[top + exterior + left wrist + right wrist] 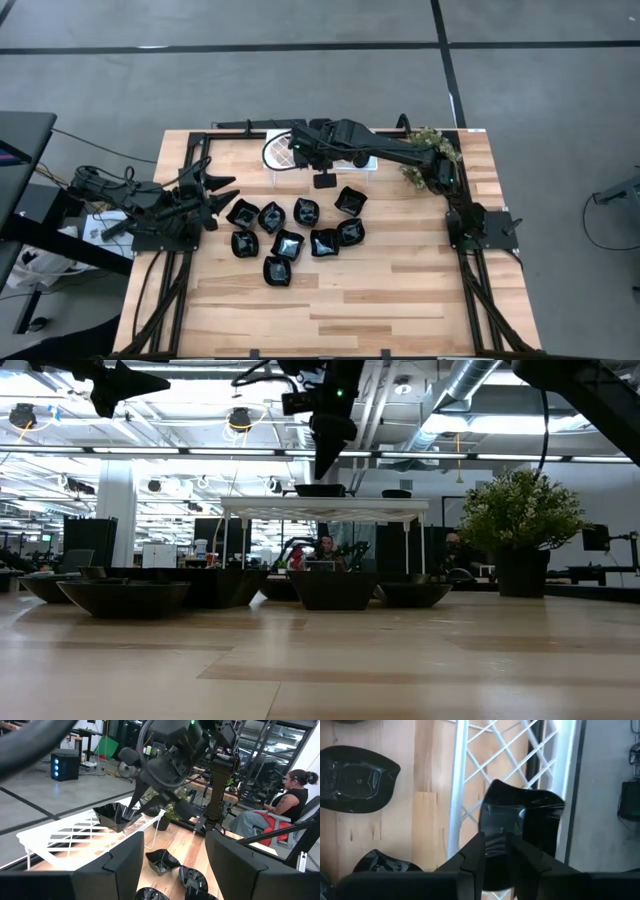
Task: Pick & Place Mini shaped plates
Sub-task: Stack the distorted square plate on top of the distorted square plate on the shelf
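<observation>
Nine small black dishes (pixel 287 243) lie in a loose cluster on the middle of the wooden tabletop (pixel 400 290): a back row of four, a row of four in front of it, and one alone nearest the front edge (counted from the high view). A tenth dish (pixel 520 827) sits on the white lattice rack (pixel 283 152) at the back of the tabletop, near the rack's edge. In the low view a second dark shape shows on the rack's top, so there may be two dishes up there, though the overhead view hides that spot under the arm.

The right claw (pixel 496 851) reaches across from the right side and hangs over the rack, right at that dish. Its two fingers (pixel 470 857) stand partly apart on either side of the dish's near rim, and whether they pinch it or have let go I cannot tell.

The left claw (pixel 218 190) waits at the left edge of the tabletop, just beside the cluster, its fingers spread wide and holding nothing.

One green potted plant (pixel 430 158) stands at the back right corner. More than one person (pixel 287 795) shows in the room beyond.
</observation>
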You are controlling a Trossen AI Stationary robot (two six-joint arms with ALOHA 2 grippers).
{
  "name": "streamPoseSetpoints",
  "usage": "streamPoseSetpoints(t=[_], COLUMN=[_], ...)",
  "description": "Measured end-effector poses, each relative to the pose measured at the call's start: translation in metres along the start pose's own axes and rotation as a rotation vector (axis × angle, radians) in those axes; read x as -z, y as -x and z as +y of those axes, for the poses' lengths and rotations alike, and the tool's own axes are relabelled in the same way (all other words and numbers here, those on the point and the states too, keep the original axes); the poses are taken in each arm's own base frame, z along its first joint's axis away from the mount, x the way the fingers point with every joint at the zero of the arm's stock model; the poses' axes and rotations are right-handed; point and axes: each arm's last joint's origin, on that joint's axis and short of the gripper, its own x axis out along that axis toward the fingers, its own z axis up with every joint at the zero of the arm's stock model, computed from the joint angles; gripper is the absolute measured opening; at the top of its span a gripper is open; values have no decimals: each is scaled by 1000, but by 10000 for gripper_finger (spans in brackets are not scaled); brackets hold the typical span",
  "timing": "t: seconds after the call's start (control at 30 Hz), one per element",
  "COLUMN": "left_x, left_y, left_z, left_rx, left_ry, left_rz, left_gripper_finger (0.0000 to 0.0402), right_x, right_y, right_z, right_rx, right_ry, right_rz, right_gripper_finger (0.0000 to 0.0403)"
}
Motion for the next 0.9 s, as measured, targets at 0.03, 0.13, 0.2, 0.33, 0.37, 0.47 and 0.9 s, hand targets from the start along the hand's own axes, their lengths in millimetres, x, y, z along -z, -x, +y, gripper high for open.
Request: streamPoseSetpoints(t=[0.03, 0.13, 0.2, 0.33, 0.37, 0.47, 0.9], left_x=[0, 0, 0, 0, 0, 0, 0], left_y=[0, 0, 0, 0, 0, 0, 0], left_z=[0, 0, 0, 0, 0, 0, 0], left_rx=[0, 0, 0, 0, 0, 0, -1], left_ry=[0, 0, 0, 0, 0, 0, 0], left_rz=[0, 0, 0, 0, 0, 0, 0], left_gripper_finger=[214, 214, 214, 214, 214, 214, 214], right_x=[0, 0, 2, 4, 3, 2, 13], right_y=[2, 3, 3, 6, 7, 13, 73], right_z=[-1, -1, 0, 4, 6, 13, 45], right_rx=[0, 0, -8, -20, -24, -32, -75], right_ry=[0, 0, 0, -7, -4, 19, 51], right_rz=[0, 0, 16, 39, 42, 44, 36], right_gripper_finger=[74, 81, 85, 91, 92, 93, 93])
